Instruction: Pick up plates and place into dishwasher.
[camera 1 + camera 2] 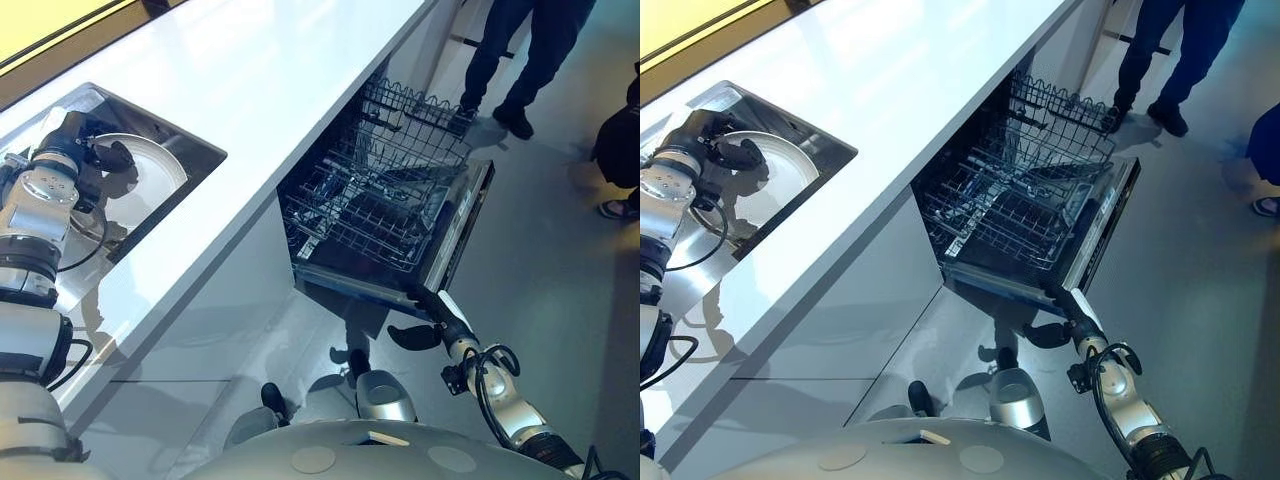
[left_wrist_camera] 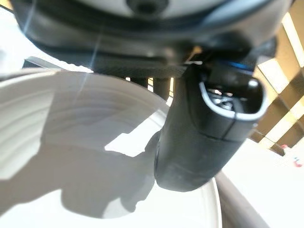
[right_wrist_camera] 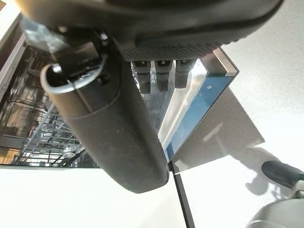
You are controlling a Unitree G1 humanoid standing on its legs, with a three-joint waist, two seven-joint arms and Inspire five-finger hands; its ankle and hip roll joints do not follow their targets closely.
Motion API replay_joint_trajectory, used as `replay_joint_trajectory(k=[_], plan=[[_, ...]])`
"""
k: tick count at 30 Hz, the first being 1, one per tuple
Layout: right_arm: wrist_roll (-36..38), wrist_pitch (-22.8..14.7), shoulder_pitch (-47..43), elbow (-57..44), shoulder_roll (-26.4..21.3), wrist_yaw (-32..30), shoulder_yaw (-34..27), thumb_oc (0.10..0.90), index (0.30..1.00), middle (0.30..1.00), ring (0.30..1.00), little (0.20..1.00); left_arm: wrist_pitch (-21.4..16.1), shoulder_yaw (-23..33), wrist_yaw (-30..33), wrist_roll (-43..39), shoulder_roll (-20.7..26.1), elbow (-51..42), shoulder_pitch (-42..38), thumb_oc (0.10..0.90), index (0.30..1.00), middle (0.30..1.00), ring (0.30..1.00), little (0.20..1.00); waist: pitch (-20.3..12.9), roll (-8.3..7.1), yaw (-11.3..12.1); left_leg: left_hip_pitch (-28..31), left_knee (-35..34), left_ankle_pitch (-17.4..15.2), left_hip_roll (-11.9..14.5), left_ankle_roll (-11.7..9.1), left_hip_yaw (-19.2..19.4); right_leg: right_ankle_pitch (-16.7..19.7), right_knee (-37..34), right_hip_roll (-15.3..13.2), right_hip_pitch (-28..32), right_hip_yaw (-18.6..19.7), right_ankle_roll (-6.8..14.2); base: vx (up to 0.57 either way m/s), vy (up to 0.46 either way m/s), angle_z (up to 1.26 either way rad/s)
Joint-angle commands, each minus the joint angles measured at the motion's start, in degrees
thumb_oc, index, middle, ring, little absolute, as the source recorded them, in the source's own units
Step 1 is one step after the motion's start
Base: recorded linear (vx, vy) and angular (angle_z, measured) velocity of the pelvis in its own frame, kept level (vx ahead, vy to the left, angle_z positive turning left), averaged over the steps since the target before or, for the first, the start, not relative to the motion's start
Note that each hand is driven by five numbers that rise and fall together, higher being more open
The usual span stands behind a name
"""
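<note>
The white round ceramic plate (image 1: 152, 176) is lying tilted inside the recessed stainless-steel sink (image 1: 196, 150) at the upper left of the frame. The left robot hand (image 1: 95, 158) is grasping this plate. In the left wrist view its thumb (image 2: 190, 142) is pressing on the plate's inner face while the fingers are reaching past the rim behind it.

The sink is sitting in the glossy white table (image 1: 280, 80), which is running diagonally from lower left to upper right. Below the table edge, at centre frame, the dishwasher is standing open, with its grey wire lower rack (image 1: 370, 215) pulled out over the lowered dishwasher door (image 1: 462, 235). The right robot hand (image 1: 440, 312) is resting straight, relaxed fingers on the door's near corner at lower right, holding nothing.

Judged step: the pick-up is in hand and the lift is not yet done. The next move calls for raising the plate clear of the sink wall, carrying it across the table edge, and lowering it upright between the rack tines.

The plate's underside and the left fingertips are hidden, so grip firmness is uncertain. The rack's contents are hard to make out. A person in dark trousers (image 1: 505, 60) is standing at upper right, cut off by the frame.
</note>
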Motion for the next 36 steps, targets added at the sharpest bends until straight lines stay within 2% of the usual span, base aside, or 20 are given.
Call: replay_joint_trajectory(k=[1, 6, 8, 9, 13, 16, 19, 24, 29, 36], plan=[[0.7, -5.4, -3.0, -3.3, -3.6, -1.9, 0.4, 0.800, 0.900, 0.900, 0.900, 0.900, -4.1, 0.9, 1.0, 0.2, 4.2, -2.2, -4.2, 0.100, 0.300, 0.300, 0.300, 0.200, -1.7, 3.31, -0.7, 1.4, -0.3, -7.3, -5.2, 5.2, 1.8, -1.2, 4.2, 4.6, -4.9, 0.1, 3.6, 0.00, 0.000, 0.00], [1.2, -5.5, -3.0, -3.4, -3.6, -1.9, 0.7, 0.800, 0.900, 0.900, 0.900, 0.900, -5.1, 1.5, 3.7, 0.6, 4.2, -3.1, -4.1, 0.100, 0.300, 0.300, 0.300, 0.200, -1.8, 3.19, -0.5, 1.4, -0.3, -7.2, -5.2, 5.2, 1.5, -1.4, 4.2, 4.7, -4.8, 0.1, 3.5, 0.00, 0.000, 0.00], [1.4, -6.0, -3.0, -3.2, -3.5, -2.0, 0.8, 0.800, 0.900, 0.900, 0.900, 0.900, -7.3, 2.0, 8.7, 1.9, 4.2, -3.9, -4.2, 0.100, 0.300, 0.300, 0.300, 0.200, -1.9, 3.08, -0.4, 1.4, -0.3, -7.2, -5.2, 5.1, 1.4, -1.4, 4.1, 4.7, -4.6, 0.1, 3.5, 0.01, -0.017, 0.01], [1.7, -6.6, -2.9, -2.9, -3.5, -2.2, 1.0, 0.800, 0.900, 0.900, 0.900, 0.900, -10.2, 2.5, 14.8, 1.6, 4.5, -4.7, -4.8, 0.100, 0.300, 0.300, 0.300, 0.200, -2.1, 2.88, -0.2, 1.5, -0.3, -7.1, -5.2, 5.1, 1.2, -1.5, 4.1, 4.7, -4.4, 0.1, 3.5, 0.02, -0.041, 0.03], [2.2, -7.5, -2.6, -2.3, -2.9, -2.8, 1.4, 0.800, 0.900, 0.900, 0.900, 0.900, -16.7, 5.7, 26.1, 3.2, 4.3, -8.7, -3.0, 0.100, 0.300, 0.300, 0.300, 0.200, -2.5, 2.47, 0.4, 1.5, -0.4, -7.1, -5.2, 5.0, 0.5, -1.6, 4.0, 4.8, -4.1, 0.2, 3.3, 0.01, -0.040, 0.03], [2.4, -8.4, -2.2, -1.1, -2.5, -3.1, 1.6, 0.800, 0.900, 0.900, 0.900, 0.900, -20.0, 8.4, 31.6, 4.5, 3.9, -11.6, -1.1, 0.100, 0.300, 0.300, 0.300, 0.200, -2.9, 2.32, 0.9, 1.8, -0.5, -7.1, -5.1, 4.9, 0.2, -1.8, 4.1, 4.8, -3.9, 0.1, 3.1, 0.00, -0.010, 0.00], [2.5, -8.6, -2.0, -0.6, -2.2, -2.6, 1.5, 0.800, 0.900, 0.900, 0.900, 0.900, -21.4, 10.5, 34.5, 4.8, 3.2, -13.3, 0.0, 0.100, 0.300, 0.300, 0.300, 0.200, -3.3, 2.30, 1.0, 2.1, -0.7, -7.1, -5.1, 4.9, -0.1, -2.0, 4.3, 4.9, -3.8, 0.1, 3.0, 0.01, -0.004, 0.01], [2.3, -8.3, -1.6, -0.9, -2.1, -1.6, 1.4, 0.800, 0.900, 0.900, 0.900, 0.900, -21.3, 12.3, 34.2, 2.9, 2.6, -14.1, 1.6, 0.100, 0.300, 0.300, 0.300, 0.200, -3.9, 2.37, 0.8, 2.5, -0.9, -7.2, -5.1, 4.7, -0.1, -2.3, 4.4, 4.9, -3.7, 0.2, 2.9, 0.00, 0.002, 0.01], [1.6, -7.8, -1.2, -1.3, -2.1, -0.9, 1.4, 0.800, 0.900, 0.900, 0.900, 0.900, -19.1, 11.7, 31.8, 2.0, 1.5, -12.8, 2.8, 0.100, 0.300, 0.300, 0.300, 0.200, -3.9, 2.54, 0.3, 2.9, -0.9, -7.4, -5.1, 4.8, 0.2, -2.2, 4.9, 4.8, -3.9, 0.3, 3.0, 0.00, 0.003, 0.01], [1.3, -7.8, -1.0, -1.2, -2.5, -0.4, 1.4, 0.800, 0.900, 0.900, 0.900, 0.900, -17.6, 9.7, 33.5, 7.4, 0.5, -10.9, 3.8, 0.100, 0.300, 0.300, 0.300, 0.200, -3.5, 2.36, -0.2, 3.1, -0.9, -7.5, -5.1, 5.0, 0.4, -2.0, 5.3, 4.8, -4.2, 0.4, 3.1, 0.00, 0.003, 0.00]])
